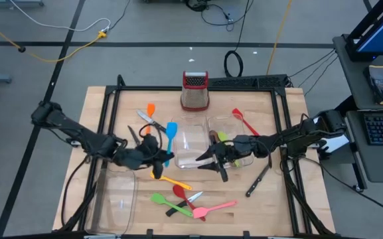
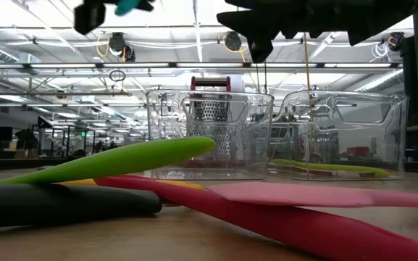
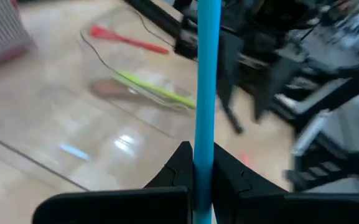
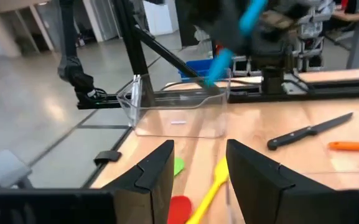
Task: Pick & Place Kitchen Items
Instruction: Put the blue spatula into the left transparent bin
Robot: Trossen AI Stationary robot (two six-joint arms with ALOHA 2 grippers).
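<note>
- Left pincer (image 3: 199,180) is clamped on the blue spatula (image 3: 208,74); in the left wrist view the handle runs straight out from between the fingers, long axis in line w/ the pincer's reach.
- In the high view I see that same left pincer (image 1: 153,154) lifted over mid-counter, spatula blade (image 1: 172,130) pointing toward the far side, just beside the near-left corner of the middle clear tray (image 1: 190,136).
- My call: next move is the carry, and it turns on this: the near-left clear tray lies to the left of the spatula tip and toward the front, so left arm is the one that's nearer and already loaded.
- Right pincer (image 1: 212,159) hangs at the middle tray's near edge, fingers apart, nothing between them in the right wrist view (image 4: 198,165).
- Past it, the second tray (image 1: 244,133) already has a green utensil (image 3: 157,92) in it.
- Some of the other utensils lie loose on the counter (image 1: 271,206) nearer the front, e.g. the pink spatula (image 1: 212,209) and a black-handled knife (image 1: 257,180).
</note>
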